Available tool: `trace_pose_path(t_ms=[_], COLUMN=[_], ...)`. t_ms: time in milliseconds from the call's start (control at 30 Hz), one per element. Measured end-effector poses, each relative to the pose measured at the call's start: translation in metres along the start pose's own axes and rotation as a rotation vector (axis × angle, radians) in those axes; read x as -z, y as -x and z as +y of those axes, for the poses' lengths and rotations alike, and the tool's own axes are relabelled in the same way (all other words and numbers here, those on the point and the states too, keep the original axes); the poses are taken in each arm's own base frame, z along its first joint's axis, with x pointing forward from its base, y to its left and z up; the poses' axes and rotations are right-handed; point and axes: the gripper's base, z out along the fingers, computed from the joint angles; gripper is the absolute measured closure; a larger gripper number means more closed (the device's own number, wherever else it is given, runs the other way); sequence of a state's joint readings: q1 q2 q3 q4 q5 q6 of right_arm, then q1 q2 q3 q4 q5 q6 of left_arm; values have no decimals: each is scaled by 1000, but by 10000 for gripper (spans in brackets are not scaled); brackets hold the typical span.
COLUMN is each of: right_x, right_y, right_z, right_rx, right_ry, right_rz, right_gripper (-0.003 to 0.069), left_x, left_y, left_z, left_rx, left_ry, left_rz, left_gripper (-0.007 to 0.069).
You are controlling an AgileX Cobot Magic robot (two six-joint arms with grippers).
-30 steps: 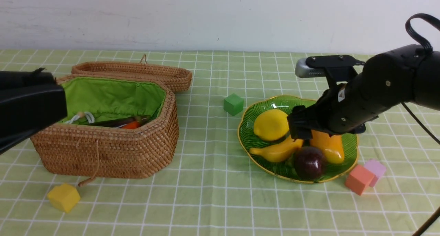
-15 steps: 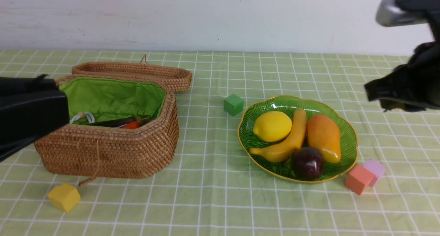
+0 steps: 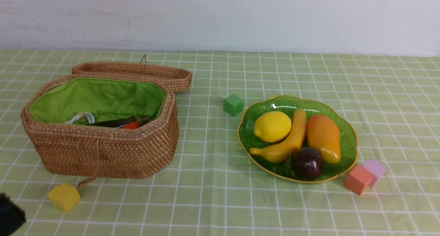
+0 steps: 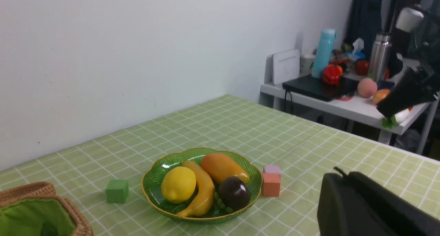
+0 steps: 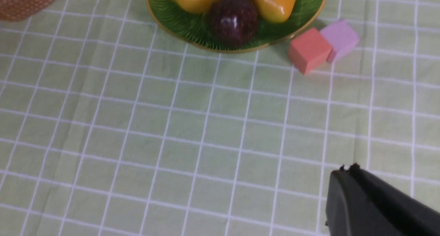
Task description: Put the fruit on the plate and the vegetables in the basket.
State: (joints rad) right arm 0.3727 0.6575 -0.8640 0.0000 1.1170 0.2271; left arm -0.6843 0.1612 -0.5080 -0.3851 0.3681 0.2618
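The green plate (image 3: pixel 285 103) at centre right holds the fruit: lemon (image 3: pixel 272 126), banana (image 3: pixel 285 143), mango (image 3: pixel 323 137) and dark mangosteen (image 3: pixel 307 163). The wicker basket (image 3: pixel 103 150) stands open at the left, its lid (image 3: pixel 137 72) lying behind it. Inside, against the green lining, a dark eggplant (image 3: pixel 113 122) and an orange carrot (image 3: pixel 130 125) show; any other vegetables are hidden. My left gripper (image 4: pixel 340 176) is shut and empty above the cloth, well away from the plate (image 4: pixel 202 153). My right gripper (image 5: pixel 347 169) is shut and empty, nearer me than the plate (image 5: pixel 192 30).
Foam cubes lie on the checked cloth: green (image 3: pixel 233 104) by the plate's back left edge, yellow (image 3: pixel 64 197) in front of the basket, orange-red (image 3: pixel 359 179) and lilac (image 3: pixel 375 169) by the plate's right edge. A black bit of my left arm (image 3: pixel 10 218) shows at the front left corner.
My right arm has lifted off the plate and gone out of the front view to the right. My left arm has dropped from beside the basket to the front left corner.
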Motion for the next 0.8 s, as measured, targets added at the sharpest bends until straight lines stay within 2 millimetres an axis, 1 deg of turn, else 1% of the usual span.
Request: trace_pose_path(t_ms=[33, 67, 133, 200, 267, 300, 400, 467, 533, 667, 800], right_x=[3, 5, 6, 5, 4, 3, -3, -4, -4, -4, -4], right_y=[-7, -21, -38, -51, -56, -57, -59, -59, -58, -58, -58], right_z=[-1, -4, -7, -10, -11, -11, -12, -12, -12, -12, -12], right_rx=[-11, -35, -55, -67, -67, -69, -71, -71, -70, -70, -70], right_ry=[9, 21, 32, 42, 54, 59, 80, 82, 83, 84, 85], right_rz=[-13, -25, -45, -82, -131, -151, -232, -245, -258, -262, -264], right_gripper=[669, 667, 666, 664, 663, 663, 659, 659, 657, 653, 649], left_x=[2, 8, 11, 12, 9, 8, 3, 1, -1, -4, -4], left_y=[-5, -20, -32, -42, -51, -53, -73, -81, -94, -109, -118], left_z=[0, 2, 4, 6, 9, 10, 13, 14, 16, 17, 17], left_rx=[5, 16, 26, 31, 34, 35, 44, 47, 52, 56, 59], left_ry=[1, 5, 15, 28, 43, 46, 60, 63, 66, 71, 67], left_rz=[-10, -38, -70, -100, -105, -103, -58, -35, 6, 54, 95], left_gripper=[638, 638, 638, 638, 638, 638, 638, 638, 638, 638, 638])
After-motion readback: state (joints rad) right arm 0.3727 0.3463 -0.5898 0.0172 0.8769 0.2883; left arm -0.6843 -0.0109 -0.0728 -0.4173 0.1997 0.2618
